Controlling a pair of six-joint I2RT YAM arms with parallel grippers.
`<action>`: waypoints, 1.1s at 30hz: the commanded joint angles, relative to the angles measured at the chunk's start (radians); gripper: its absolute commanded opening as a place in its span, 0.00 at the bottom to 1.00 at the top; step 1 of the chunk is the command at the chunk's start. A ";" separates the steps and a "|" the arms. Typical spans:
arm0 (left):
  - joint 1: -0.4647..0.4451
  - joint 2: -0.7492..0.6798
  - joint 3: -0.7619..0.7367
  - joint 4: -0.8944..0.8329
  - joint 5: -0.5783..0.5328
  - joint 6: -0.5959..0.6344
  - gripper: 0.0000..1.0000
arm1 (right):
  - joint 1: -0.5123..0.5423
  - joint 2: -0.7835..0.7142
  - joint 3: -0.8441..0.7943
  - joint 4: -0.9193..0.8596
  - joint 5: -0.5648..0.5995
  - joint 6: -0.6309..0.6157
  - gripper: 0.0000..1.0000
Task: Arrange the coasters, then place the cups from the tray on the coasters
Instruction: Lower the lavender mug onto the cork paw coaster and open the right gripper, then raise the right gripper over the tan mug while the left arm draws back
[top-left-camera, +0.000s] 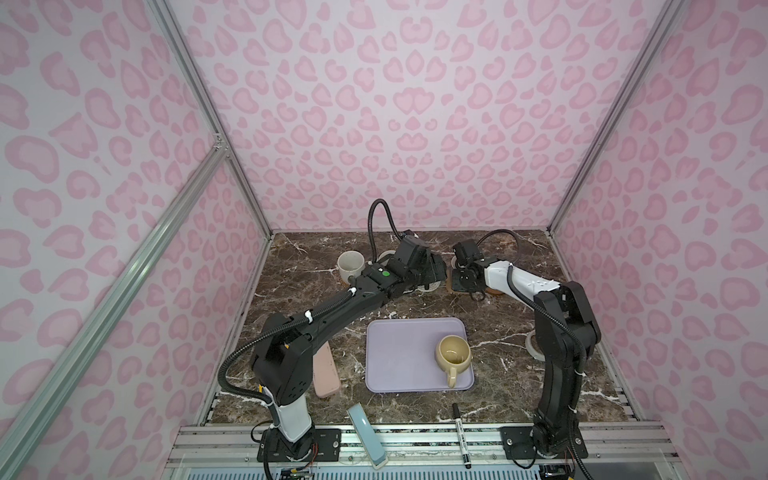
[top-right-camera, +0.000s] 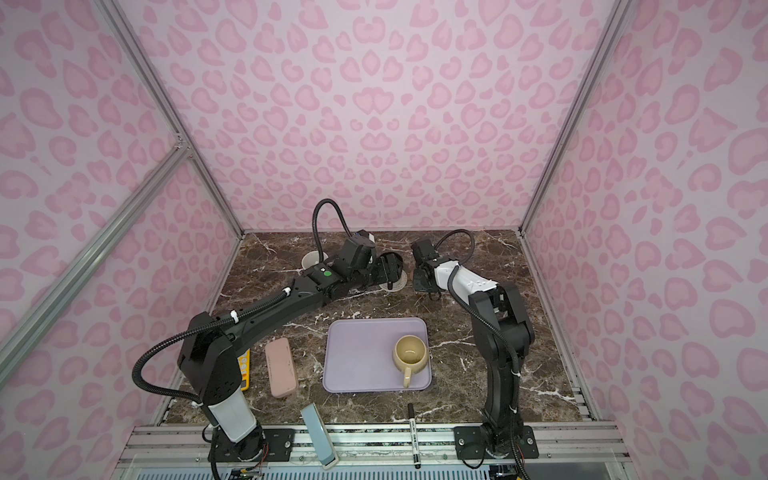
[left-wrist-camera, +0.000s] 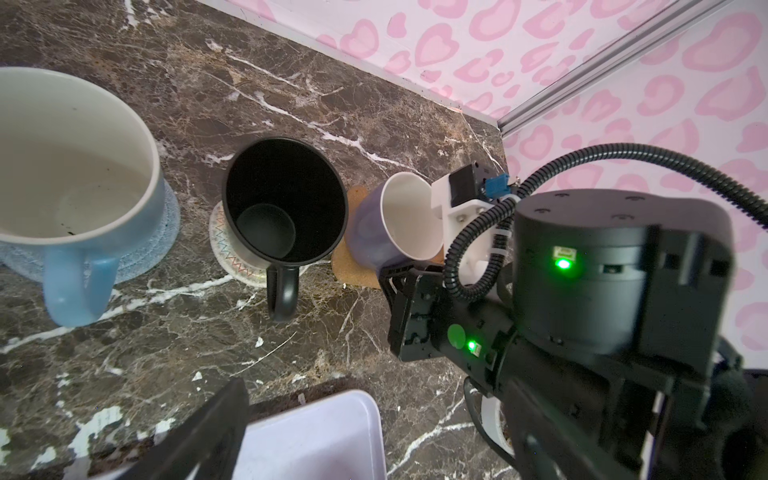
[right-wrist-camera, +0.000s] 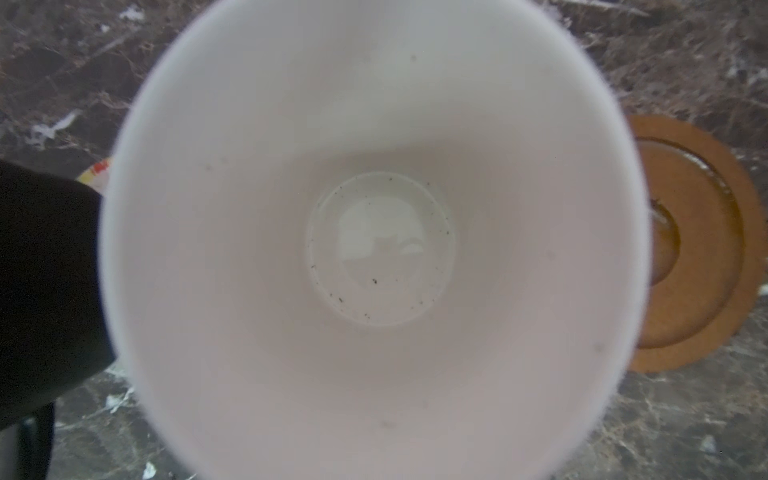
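Lavender cup in clenched right pincer, left pincer released, brown marble tabletop, pink spotted walls.

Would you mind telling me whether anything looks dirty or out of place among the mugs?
Yes: dark specks lie in the bottom of the lavender mug, and a few inside the light blue mug.

Left arm, right arm: black jointed links, one white shell each, ribbed black cable hoses, white zip ties. Green round sticker near left wrist.
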 joint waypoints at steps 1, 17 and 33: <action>0.001 -0.002 0.003 0.020 -0.002 0.004 0.97 | 0.000 0.016 0.001 0.011 0.020 -0.009 0.00; 0.001 -0.021 -0.018 0.022 -0.017 0.002 0.97 | -0.006 0.011 0.042 -0.040 0.028 -0.023 0.46; 0.000 -0.300 -0.302 0.096 -0.030 -0.003 0.97 | 0.058 -0.345 -0.091 -0.142 0.072 -0.042 0.98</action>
